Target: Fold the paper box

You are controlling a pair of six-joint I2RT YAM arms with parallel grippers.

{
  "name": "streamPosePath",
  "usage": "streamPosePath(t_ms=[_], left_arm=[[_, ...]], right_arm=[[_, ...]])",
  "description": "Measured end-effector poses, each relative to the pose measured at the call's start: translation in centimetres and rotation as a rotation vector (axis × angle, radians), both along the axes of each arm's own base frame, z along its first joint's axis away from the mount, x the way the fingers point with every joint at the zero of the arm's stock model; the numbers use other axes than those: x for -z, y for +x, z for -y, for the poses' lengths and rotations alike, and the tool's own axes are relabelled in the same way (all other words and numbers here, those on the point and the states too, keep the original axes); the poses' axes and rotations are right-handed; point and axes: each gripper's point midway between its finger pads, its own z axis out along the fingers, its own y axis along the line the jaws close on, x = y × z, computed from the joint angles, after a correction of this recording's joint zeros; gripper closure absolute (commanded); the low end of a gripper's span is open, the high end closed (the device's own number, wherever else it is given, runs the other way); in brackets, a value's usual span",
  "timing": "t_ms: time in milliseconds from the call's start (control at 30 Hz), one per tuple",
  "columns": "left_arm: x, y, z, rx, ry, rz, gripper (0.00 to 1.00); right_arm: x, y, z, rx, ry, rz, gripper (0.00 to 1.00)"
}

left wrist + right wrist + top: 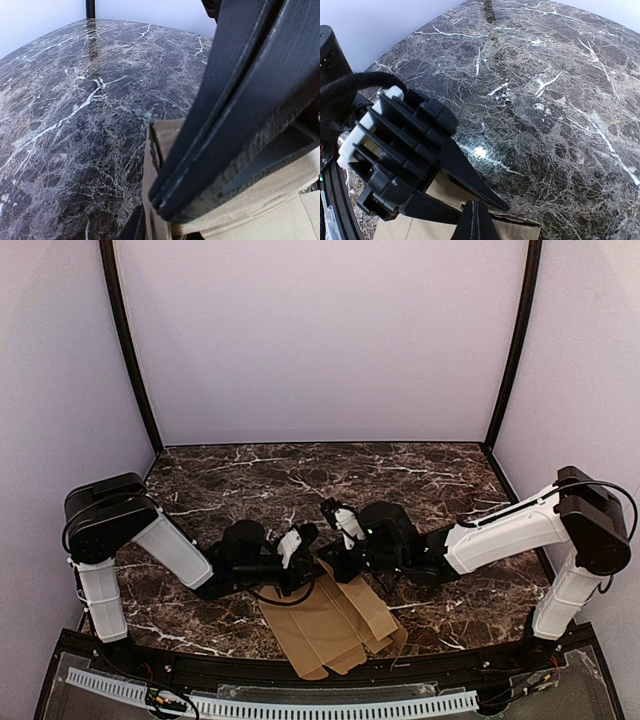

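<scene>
Both arms are folded in toward the middle of the bench (pixel 400 480), hands meeting close to the near edge. Paper box (pixel 335 625) is a flat brown die-cut sheet, mostly unfolded, lying at the middle of the near edge with its near flaps hanging past that edge. My left hand (pixel 305 562) comes in from the left corner side and sits at the sheet's far-left part. In the left wrist view, my big upper finger (pixel 240 115) lies across the card (pixel 280 195), a sliver of the other finger shows on the far side of a raised flap, so it reads as loosely open around that flap. My right hand (pixel 338 558) comes in from the right, just beside the left one. In the right wrist view its fingers (pixel 475 222) are pressed together with only a hairline seam, right at the sheet's far edge (pixel 515 227). Looks like it's pinching the card, though the contact itself is hidden. The sheet's right side panel is folded up.
</scene>
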Motion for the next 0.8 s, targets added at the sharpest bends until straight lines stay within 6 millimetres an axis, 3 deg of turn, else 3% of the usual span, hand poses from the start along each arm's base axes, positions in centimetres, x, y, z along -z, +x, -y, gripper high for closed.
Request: streamPosePath(t_ms=[400, 800], left_arm=[[1.1, 0.2, 0.6, -0.030, -0.041, -0.011, 0.74], [1.0, 1.0, 1.5, -0.052, -0.120, 0.015, 0.74]], right_arm=[[0.0, 0.0, 0.0, 0.008, 0.008, -0.013, 1.00], [0.0, -0.1, 0.1, 0.011, 0.012, -0.020, 1.00]])
